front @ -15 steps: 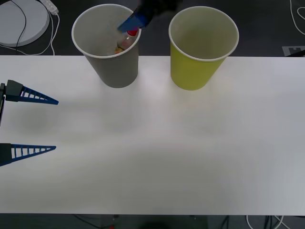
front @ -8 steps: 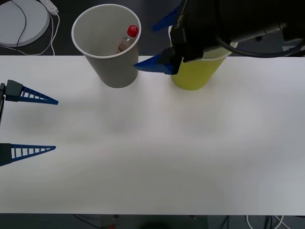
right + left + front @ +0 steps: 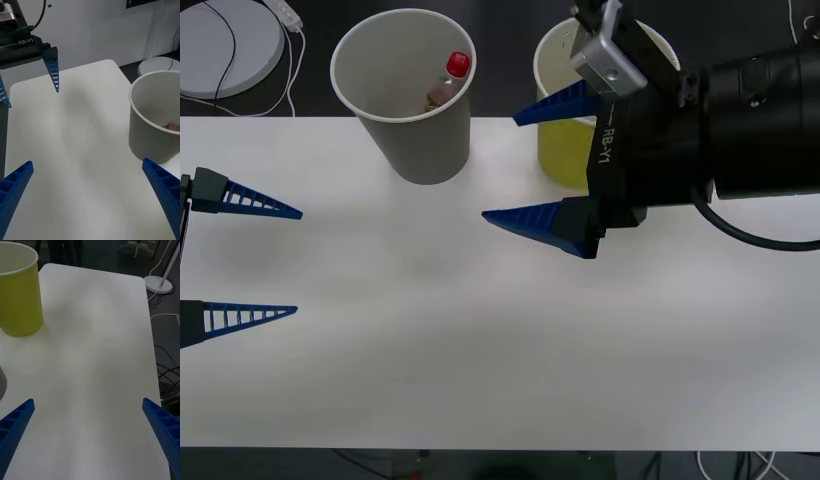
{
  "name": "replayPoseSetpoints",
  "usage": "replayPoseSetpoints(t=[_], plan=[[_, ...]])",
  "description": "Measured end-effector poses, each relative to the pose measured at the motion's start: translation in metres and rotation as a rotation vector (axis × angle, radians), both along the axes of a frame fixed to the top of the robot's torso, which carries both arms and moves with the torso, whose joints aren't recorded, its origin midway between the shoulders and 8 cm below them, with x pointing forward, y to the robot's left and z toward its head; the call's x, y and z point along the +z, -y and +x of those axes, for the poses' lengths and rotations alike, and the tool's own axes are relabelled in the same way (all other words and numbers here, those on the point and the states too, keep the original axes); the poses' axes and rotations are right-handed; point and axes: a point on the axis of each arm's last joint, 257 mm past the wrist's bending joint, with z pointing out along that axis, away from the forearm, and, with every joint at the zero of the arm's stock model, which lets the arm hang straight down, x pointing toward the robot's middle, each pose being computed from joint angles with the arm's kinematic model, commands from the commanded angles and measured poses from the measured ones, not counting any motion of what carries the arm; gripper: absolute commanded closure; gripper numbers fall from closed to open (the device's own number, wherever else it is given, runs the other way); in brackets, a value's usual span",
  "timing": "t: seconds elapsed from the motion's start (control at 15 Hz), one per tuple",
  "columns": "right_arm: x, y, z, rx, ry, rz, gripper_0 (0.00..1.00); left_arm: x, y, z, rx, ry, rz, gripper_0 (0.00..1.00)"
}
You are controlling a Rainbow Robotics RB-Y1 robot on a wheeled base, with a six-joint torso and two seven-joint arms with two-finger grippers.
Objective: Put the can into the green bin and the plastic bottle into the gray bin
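The plastic bottle [image 3: 446, 82] lies inside the gray bin [image 3: 420, 140], and the right hand [image 3: 532, 165] hangs released and empty above the counter [image 3: 500, 330].

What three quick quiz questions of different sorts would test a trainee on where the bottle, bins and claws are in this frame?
1. True or false: the plastic bottle lies on the table.
2. Which bin does the right claw partly hide in the front view? A) gray bin B) green bin
3. Fill in: both the right claw and the left claw are ____.

Key:
1. False; it rests inside the gray bin, red cap up.
2. B; the green bin.
3. Open; neither holds anything.
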Motion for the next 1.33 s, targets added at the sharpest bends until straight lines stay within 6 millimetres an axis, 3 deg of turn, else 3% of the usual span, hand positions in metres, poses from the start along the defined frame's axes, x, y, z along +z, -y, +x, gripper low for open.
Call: replayPoseSetpoints(t=[0.47, 1.33], plan=[[-0.019, 0.035, -0.028, 0.040, 0.041, 0.006, 0.00, 0.000, 0.000, 0.000, 0.000, 0.000, 0.000, 0.00], [-0.056, 0.122, -0.049, 0.140, 0.088, -0.031, 0.00, 0.000, 0.000, 0.000, 0.000, 0.000, 0.000, 0.00]])
